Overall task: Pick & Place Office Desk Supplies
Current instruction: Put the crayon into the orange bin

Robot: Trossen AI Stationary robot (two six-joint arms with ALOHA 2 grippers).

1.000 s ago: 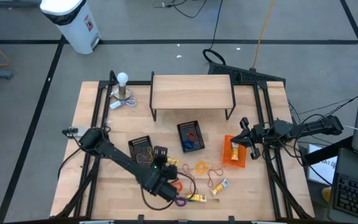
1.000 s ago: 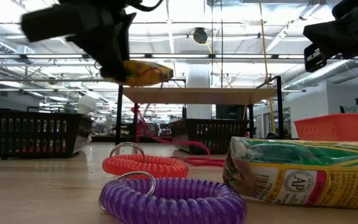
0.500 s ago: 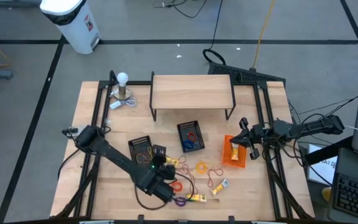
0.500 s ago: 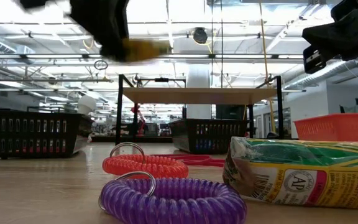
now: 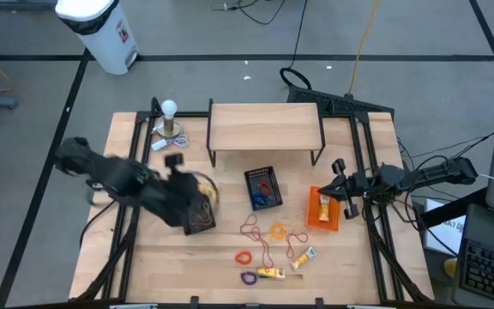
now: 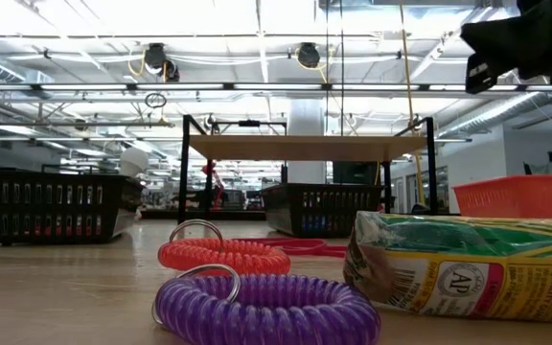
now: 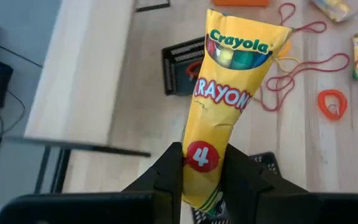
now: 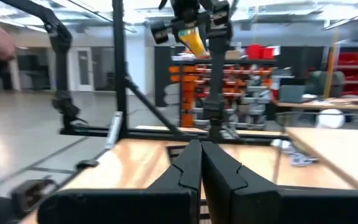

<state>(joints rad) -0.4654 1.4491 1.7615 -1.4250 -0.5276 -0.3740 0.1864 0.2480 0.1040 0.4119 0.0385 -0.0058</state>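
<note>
My left gripper (image 5: 201,190) is shut on a yellow Crayola crayon packet (image 7: 225,106) and hovers over the left black basket (image 5: 197,213); the right wrist view shows that packet (image 8: 195,38) far off. Red and orange elastic loops (image 5: 264,232), a red coil (image 6: 223,256), a purple coil (image 6: 266,309) and two more yellow packets (image 5: 286,266) lie on the table. My right gripper (image 5: 336,184) is shut (image 8: 201,163) above the orange basket (image 5: 324,215), touching nothing. My left gripper pinches the crayon packet between its two fingers near the packet's bottom end (image 7: 201,180). The packet sticks out lengthwise past the fingertips (image 7: 174,163). It is lifted clear, above the table and the left black basket.
A middle black basket (image 5: 263,187) holds blue and red items. The orange basket holds a yellow packet. A wooden shelf (image 5: 264,129) stands at the far side, a white ball-topped stand (image 5: 171,120) at the far left. A big crayon packet (image 6: 468,264) lies close to the low camera.
My left gripper has risen from the loose items near the table's near edge and swung toward the far left, carrying the yellow crayon packet with it. It now hangs over the left black basket and has left the low view.
</note>
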